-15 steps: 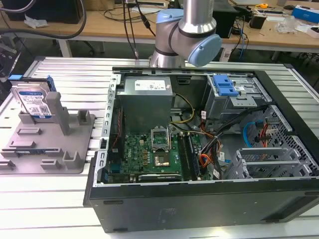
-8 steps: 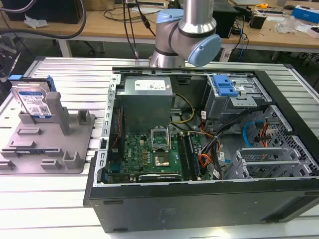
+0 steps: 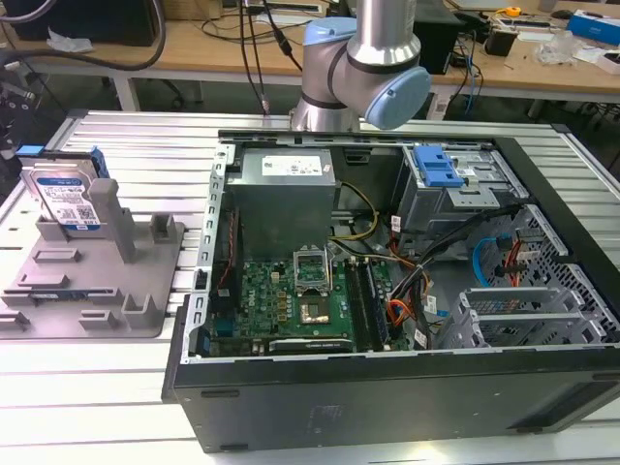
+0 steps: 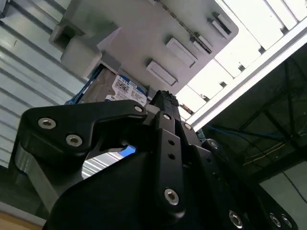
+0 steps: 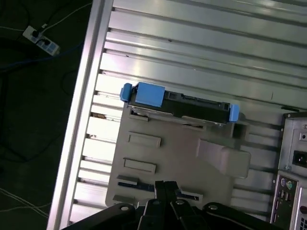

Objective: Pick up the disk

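Observation:
The disk (image 3: 64, 200) is a silver drive with a white-and-blue label and blue side rails. It stands on edge at the back of the grey holder (image 3: 97, 291), at the exterior view's left. From above, the first wrist view shows the disk (image 5: 192, 106) as a thin dark strip with blue ends along the edge of the holder (image 5: 182, 153). My gripper (image 5: 165, 186) hangs well above the holder, fingers shut together and empty. In the second wrist view, the gripper (image 4: 165, 97) tip sits in front of the disk (image 4: 125, 90) label.
An open computer case (image 3: 407, 387) takes up the middle and right of the slatted metal table (image 3: 145, 145), with a blue latch (image 3: 436, 167) at its drive bay. The arm (image 3: 363, 68) rises behind the case. The table edge (image 5: 76, 129) drops to a floor with cables.

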Robot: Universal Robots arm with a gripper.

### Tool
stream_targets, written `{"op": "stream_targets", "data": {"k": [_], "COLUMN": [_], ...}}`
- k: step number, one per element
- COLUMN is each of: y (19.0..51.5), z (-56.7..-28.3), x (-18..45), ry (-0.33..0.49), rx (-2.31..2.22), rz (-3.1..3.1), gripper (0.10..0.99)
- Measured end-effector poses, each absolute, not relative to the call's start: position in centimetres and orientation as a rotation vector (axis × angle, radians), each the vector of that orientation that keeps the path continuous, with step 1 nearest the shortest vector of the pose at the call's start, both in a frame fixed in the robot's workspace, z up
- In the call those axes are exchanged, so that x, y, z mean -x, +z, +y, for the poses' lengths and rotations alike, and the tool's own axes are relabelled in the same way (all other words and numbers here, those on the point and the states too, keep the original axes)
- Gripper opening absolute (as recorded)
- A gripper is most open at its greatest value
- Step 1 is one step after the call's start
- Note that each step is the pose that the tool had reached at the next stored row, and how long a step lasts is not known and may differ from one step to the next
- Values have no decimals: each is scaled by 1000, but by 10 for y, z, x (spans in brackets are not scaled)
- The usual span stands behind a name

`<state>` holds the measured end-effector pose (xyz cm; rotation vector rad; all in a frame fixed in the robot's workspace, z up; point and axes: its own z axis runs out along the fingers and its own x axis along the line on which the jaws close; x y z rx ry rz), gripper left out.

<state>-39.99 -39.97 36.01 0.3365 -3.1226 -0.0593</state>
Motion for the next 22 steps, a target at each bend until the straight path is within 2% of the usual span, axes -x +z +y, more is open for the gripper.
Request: {"op": "stream_targets", "data": {"k": [22], "y": [358], "z": [-400], "x": [400], "ry": [-57], "rx": [-1185], "rz": [-2897], "gripper": [106]}}
